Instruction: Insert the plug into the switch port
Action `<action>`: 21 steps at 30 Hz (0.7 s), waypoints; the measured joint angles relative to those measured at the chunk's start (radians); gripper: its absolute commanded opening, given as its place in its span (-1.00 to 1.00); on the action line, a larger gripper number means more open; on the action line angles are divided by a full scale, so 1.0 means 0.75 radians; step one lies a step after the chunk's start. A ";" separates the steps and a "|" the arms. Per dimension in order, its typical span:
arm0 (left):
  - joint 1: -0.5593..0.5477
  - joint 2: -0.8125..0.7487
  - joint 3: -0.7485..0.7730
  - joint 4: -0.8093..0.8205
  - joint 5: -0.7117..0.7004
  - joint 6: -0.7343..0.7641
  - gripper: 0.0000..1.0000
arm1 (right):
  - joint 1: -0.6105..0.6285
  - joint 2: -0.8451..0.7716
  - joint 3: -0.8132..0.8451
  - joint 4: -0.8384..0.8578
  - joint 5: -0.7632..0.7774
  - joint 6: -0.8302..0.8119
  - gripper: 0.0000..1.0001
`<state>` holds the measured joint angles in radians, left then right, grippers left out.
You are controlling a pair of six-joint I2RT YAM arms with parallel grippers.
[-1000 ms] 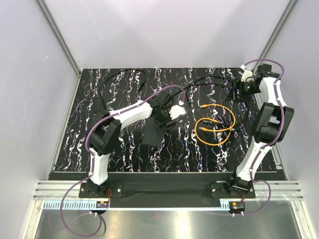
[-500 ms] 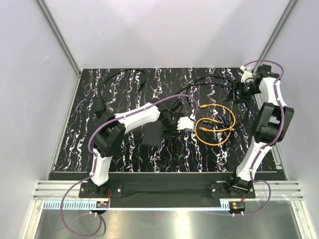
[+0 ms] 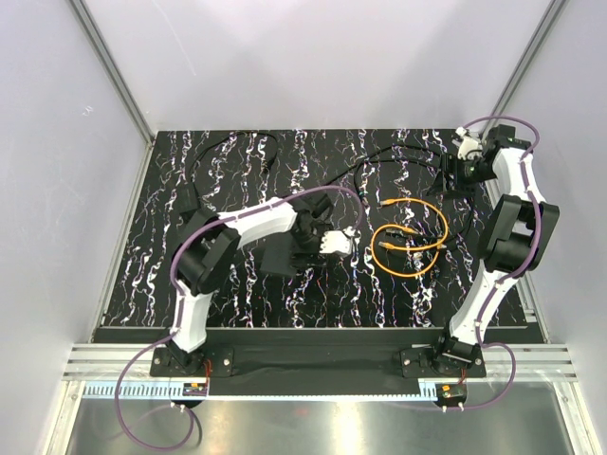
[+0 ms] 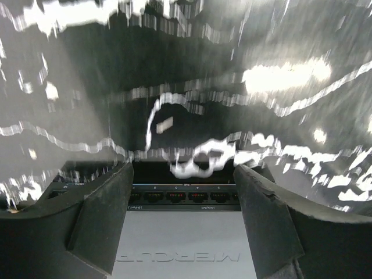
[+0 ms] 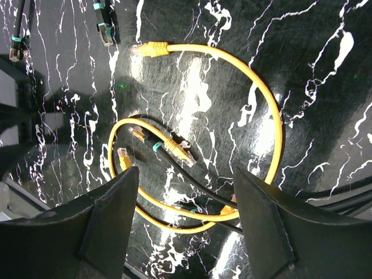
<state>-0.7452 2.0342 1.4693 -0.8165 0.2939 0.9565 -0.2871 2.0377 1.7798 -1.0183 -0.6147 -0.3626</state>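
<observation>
The switch (image 3: 278,259), a flat matte-black box, lies left of centre on the marbled mat. In the left wrist view its grey-looking top (image 4: 183,244) fills the bottom, and a row of ports (image 4: 186,196) runs along its far edge. My left gripper (image 3: 303,248) (image 4: 183,174) is open, its fingers standing over the box's two sides. The orange cable (image 3: 410,237) lies coiled to the right of the box. In the right wrist view one plug (image 5: 150,49) rests at the loop's top and another plug (image 5: 185,152) inside the coil. My right gripper (image 3: 453,180) (image 5: 185,174) is open and empty, high above the coil.
Thin black cables (image 3: 379,156) with teal-collared ends (image 5: 104,32) run across the back of the mat, and one black cable (image 5: 192,180) crosses the orange coil. A small black block (image 3: 190,199) sits at the left. Grey walls enclose the mat on three sides.
My left gripper swung right toward the coil, then came back left and down over the switch. The right arm has hardly moved.
</observation>
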 measured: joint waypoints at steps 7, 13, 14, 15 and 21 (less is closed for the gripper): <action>0.127 -0.041 -0.046 -0.056 0.001 0.046 0.47 | 0.004 0.000 -0.018 0.005 -0.016 0.003 0.38; 0.209 -0.049 0.064 0.020 0.105 -0.198 0.54 | 0.056 0.000 -0.092 0.078 -0.028 0.074 0.23; 0.223 -0.055 0.086 0.062 0.134 -0.264 0.54 | 0.083 0.000 -0.095 0.096 -0.016 0.102 0.21; 0.237 -0.061 0.102 0.099 0.156 -0.325 0.56 | 0.110 0.001 -0.096 0.117 -0.009 0.122 0.19; 0.386 -0.117 0.140 0.397 0.211 -0.741 0.58 | 0.365 0.058 -0.020 0.271 0.068 0.261 0.13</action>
<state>-0.4557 1.9461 1.5742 -0.5190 0.4519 0.4007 -0.0135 2.0815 1.7645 -0.8150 -0.5636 -0.1665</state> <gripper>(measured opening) 0.788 0.574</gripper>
